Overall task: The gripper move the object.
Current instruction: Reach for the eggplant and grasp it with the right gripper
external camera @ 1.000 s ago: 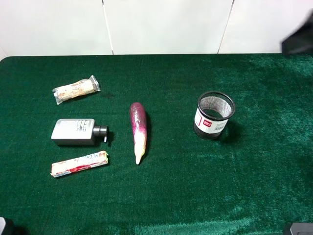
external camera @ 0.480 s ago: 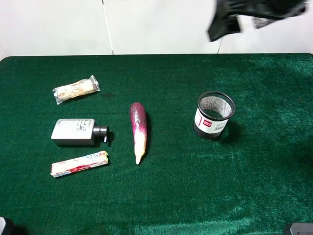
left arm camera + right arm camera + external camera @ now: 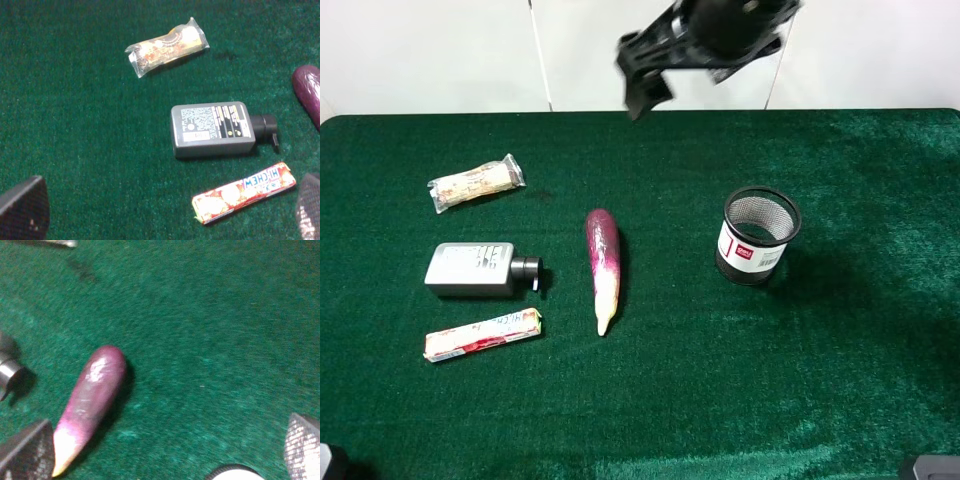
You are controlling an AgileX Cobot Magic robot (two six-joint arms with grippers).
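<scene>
The object, a long purple eggplant-like vegetable (image 3: pixel 602 265) with a cream tip, lies on the green cloth left of centre, tip toward the front. It shows in the right wrist view (image 3: pixel 90 400), and its purple end shows in the left wrist view (image 3: pixel 310 92). My right gripper (image 3: pixel 642 92) hangs high over the table's back edge, above and behind the vegetable. In the right wrist view the gripper (image 3: pixel 165 447) is open and empty. My left gripper (image 3: pixel 165 210) is open and empty, looking down on the left-hand items.
A black mesh cup (image 3: pixel 758 235) stands upright at the right. A grey rectangular bottle (image 3: pixel 475 268) lies left of the vegetable, with a white-and-red snack bar (image 3: pixel 482 334) in front of it and a wrapped snack (image 3: pixel 475 182) behind it.
My right arm has swung in from the upper right corner leftward along the back edge to above the table's middle. The items on the cloth have not moved.
</scene>
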